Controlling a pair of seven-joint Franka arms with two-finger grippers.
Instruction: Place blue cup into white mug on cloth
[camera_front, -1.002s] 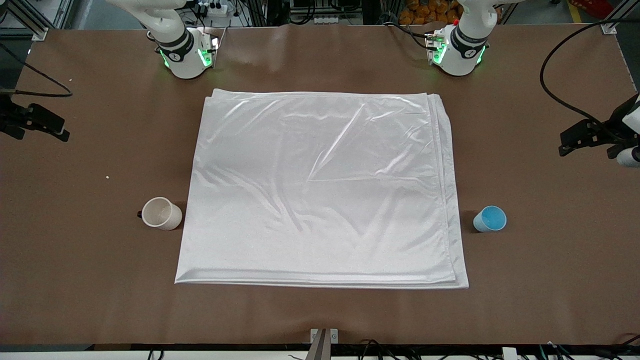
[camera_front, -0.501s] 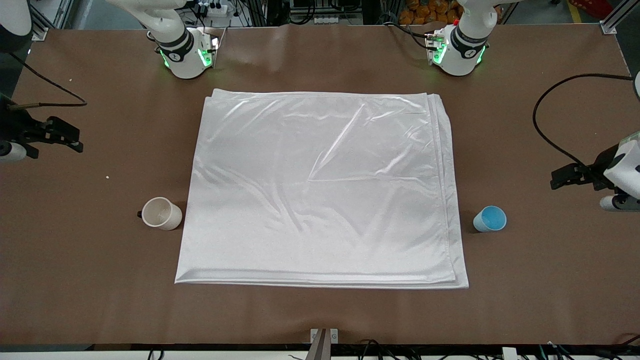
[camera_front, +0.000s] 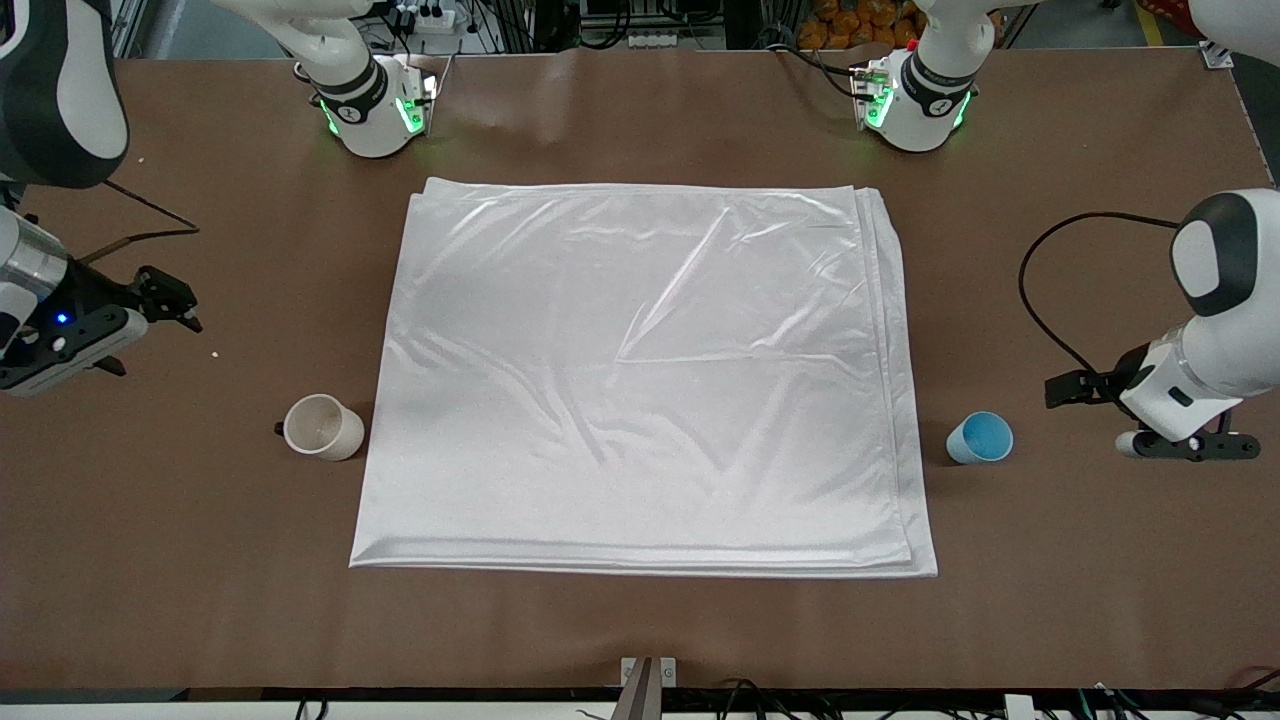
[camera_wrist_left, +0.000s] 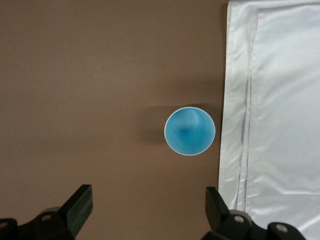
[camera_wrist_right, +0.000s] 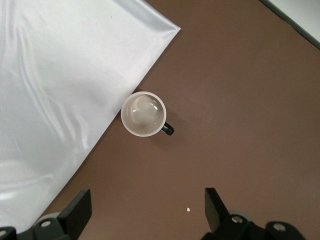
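Note:
The blue cup (camera_front: 980, 438) stands upright on the brown table just off the cloth's edge at the left arm's end; it also shows in the left wrist view (camera_wrist_left: 190, 131). The white mug (camera_front: 322, 427) stands off the cloth's edge at the right arm's end, its dark handle pointing away from the cloth; it also shows in the right wrist view (camera_wrist_right: 143, 114). The cloth (camera_front: 640, 380) lies flat mid-table. My left gripper (camera_front: 1068, 389) is open and empty above the table beside the blue cup (camera_wrist_left: 147, 202). My right gripper (camera_front: 175, 300) is open and empty above the table near the mug (camera_wrist_right: 147, 202).
A small white crumb (camera_front: 214, 353) lies on the table near the right gripper and shows in the right wrist view (camera_wrist_right: 188, 209). A black cable (camera_front: 1035, 300) loops over the table by the left arm. Both arm bases stand farthest from the front camera.
Both arms have swung in from the table ends and come lower. The left gripper has come closer to the blue cup, the right gripper closer to the mug. Cups and cloth have not moved.

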